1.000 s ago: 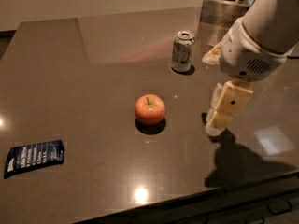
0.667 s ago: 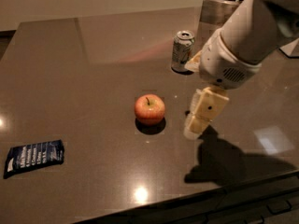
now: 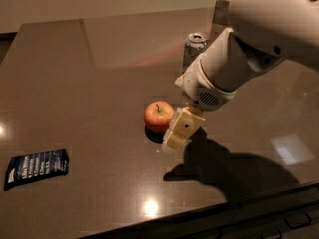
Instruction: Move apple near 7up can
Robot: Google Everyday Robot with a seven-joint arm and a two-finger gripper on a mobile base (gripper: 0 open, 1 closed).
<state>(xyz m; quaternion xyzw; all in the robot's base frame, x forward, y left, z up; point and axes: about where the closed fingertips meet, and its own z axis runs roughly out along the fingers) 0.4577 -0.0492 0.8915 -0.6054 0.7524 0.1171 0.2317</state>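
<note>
Claw [image 3: 174,136] of mine hangs just beside the apple [image 3: 158,116], it's wide open tbh; 7up can [image 3: 194,51] stands further back.

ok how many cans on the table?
1: the 7up can at the back, beyond the apple, edged by the arm. The gripper is beside the apple. The arm may hide others.

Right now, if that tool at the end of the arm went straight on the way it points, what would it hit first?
Probably the table: the tool points down and left, close beside the apple. It might graze the apple on the way; depth is unclear.
</note>
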